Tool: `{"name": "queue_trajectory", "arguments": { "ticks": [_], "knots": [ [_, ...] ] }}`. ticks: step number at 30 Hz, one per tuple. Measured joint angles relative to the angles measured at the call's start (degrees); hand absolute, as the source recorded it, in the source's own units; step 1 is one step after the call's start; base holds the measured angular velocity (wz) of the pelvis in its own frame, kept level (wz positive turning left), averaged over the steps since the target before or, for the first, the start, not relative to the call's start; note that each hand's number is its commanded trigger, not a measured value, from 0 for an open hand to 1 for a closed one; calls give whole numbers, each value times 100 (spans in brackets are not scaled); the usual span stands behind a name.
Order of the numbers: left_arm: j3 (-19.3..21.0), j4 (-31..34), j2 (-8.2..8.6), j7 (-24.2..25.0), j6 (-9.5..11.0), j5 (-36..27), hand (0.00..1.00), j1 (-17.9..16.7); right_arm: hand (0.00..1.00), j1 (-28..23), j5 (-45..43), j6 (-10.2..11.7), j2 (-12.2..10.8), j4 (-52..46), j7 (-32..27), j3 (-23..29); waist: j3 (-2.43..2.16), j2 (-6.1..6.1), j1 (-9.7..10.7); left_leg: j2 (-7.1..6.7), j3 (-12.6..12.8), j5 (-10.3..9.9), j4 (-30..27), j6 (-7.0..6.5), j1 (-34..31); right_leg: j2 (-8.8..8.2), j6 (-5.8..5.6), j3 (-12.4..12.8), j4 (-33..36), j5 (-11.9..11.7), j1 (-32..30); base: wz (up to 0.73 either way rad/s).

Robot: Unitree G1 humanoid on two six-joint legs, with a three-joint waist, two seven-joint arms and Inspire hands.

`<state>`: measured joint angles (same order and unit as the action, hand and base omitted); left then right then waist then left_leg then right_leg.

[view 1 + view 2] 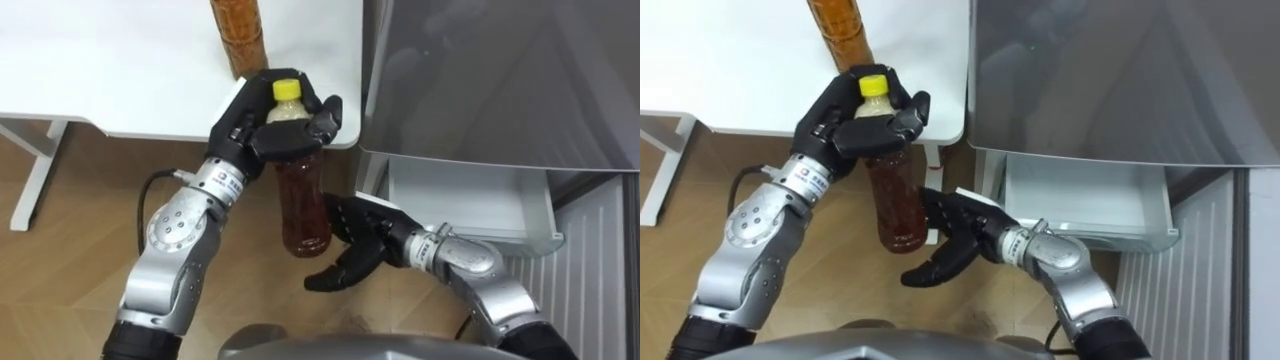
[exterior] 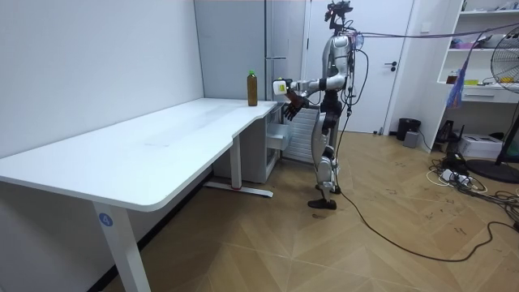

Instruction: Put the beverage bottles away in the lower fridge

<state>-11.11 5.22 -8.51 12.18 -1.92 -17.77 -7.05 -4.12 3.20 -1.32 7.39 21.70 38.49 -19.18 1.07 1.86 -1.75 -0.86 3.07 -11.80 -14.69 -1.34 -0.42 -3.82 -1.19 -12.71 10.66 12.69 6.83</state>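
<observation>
While tight around bottle (image 1: 303, 200), left hand (image 1: 250, 128) aloft.

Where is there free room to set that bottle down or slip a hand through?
Bare: the table left of the standing bottle, and the open drawer under the grey door. Crowded: the gap between table corner and drawer, taken by the held bottle, the left robot hand and the right robot hand.
</observation>
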Motion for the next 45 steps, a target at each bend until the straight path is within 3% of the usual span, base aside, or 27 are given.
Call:
{"name": "queue_trajectory", "arguments": {
  "ticks": [4,12,24,36,45],
  "knots": [
    [-151,0,-21,10,0,3,100,-1,0,16,269,0,-5,-3,271,8,1,-2,5,8,4,0,-4,0,0,7,0,3,0,0,7,0],
    [-488,-12,-251,261,-10,206,100,-32,0,15,621,-10,10,-3,515,-107,7,-20,-2,14,7,0,-5,0,9,6,0,13,1,0,7,0],
    [-609,-357,-293,366,-9,302,100,-33,0,11,630,-75,103,9,590,-209,41,-120,11,4,-10,0,-5,0,2,7,0,4,-1,0,3,0],
    [-591,-367,-291,614,18,834,100,-29,0,1,1041,-74,141,21,601,-199,40,-125,-8,-3,-8,0,12,0,-9,16,0,122,-2,0,-17,0],
    [-591,-367,-293,630,100,858,100,-29,0,-3,1341,-73,194,22,601,-203,40,-124,-4,-21,-10,0,-6,0,5,19,0,187,-2,0,2,0]
  ]
}}
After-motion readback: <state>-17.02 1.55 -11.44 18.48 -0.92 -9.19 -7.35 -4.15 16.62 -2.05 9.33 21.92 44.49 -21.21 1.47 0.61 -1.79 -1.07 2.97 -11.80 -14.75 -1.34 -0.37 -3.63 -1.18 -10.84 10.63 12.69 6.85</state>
